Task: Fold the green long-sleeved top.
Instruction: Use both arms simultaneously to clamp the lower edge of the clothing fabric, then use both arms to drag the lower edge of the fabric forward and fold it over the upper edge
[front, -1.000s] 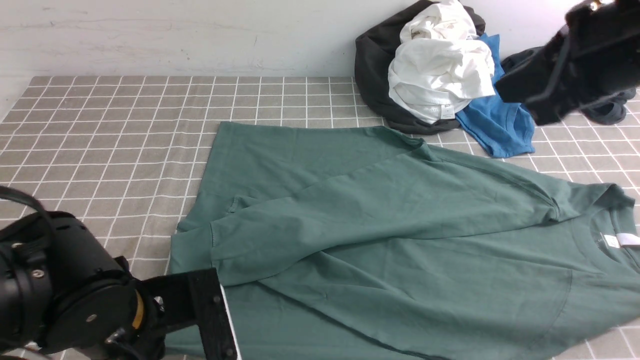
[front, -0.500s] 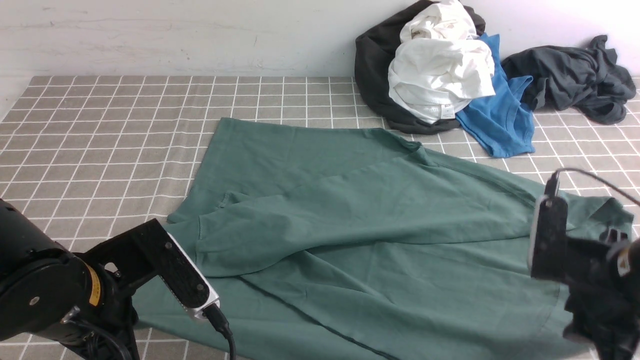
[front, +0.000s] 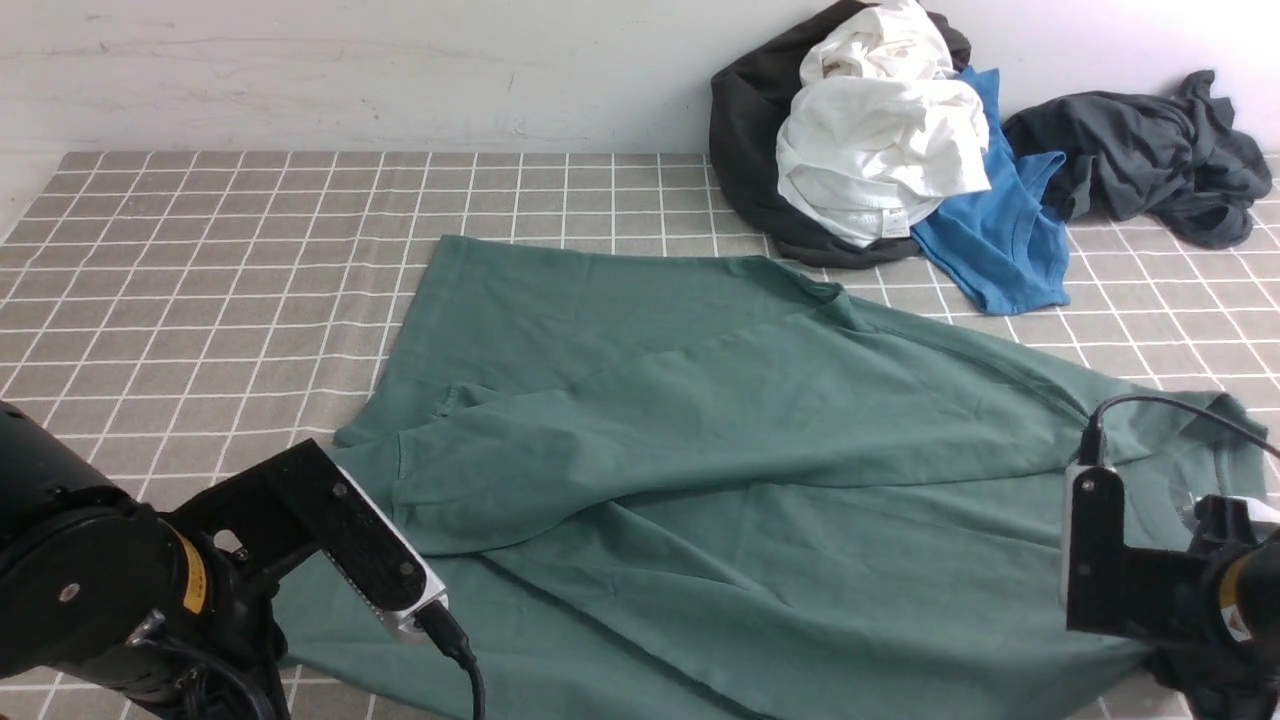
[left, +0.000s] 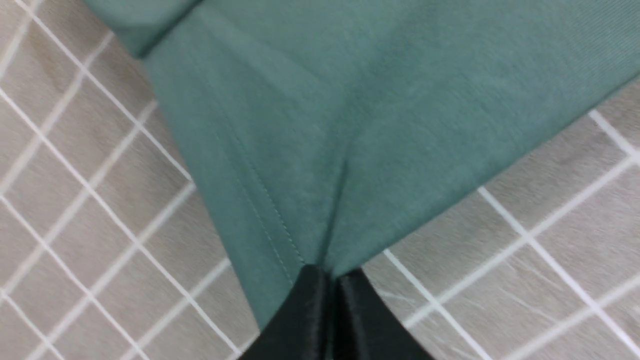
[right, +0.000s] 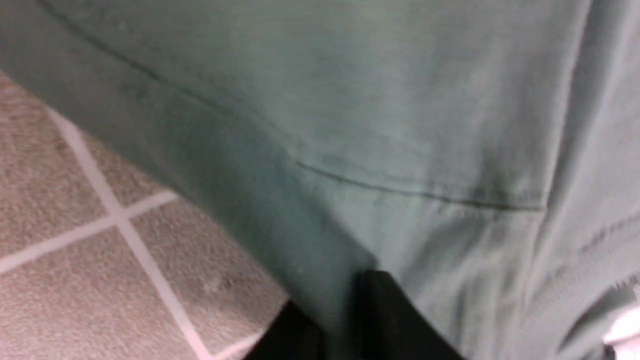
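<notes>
The grey checked bench (front: 200, 250) carries everything, and most of its near half is taken up by the green long-sleeved top (front: 700, 420), spread roughly flat with its hem toward the robot's left and its collar (front: 1215, 440) toward the right, one sleeve (front: 600, 450) already laid across the body. Against the far wall, apart from the top, sits a heap of other clothes: a black garment (front: 745, 150), a white one (front: 880, 150), a blue one (front: 1000, 250) and a dark grey one (front: 1140, 150). The left arm (front: 90, 600) is low at the near hem end, the right arm (front: 1180, 590) low at the collar end. The left wrist view shows the left jaws pressed together on the near hem corner (left: 310, 240), the cloth puckering into them. The right wrist view shows the right jaws closing on the top's near edge by a shoulder seam (right: 410, 192), cloth filling the gap between them. The fabric looks like soft, light knit: it should drape and sag between the two holds, stretch a little and drag its lower layers along the bench cloth. Corners and stitched edges seem the surest places to pinch, since a single layer mid-panel would probably slip or bunch.
</notes>
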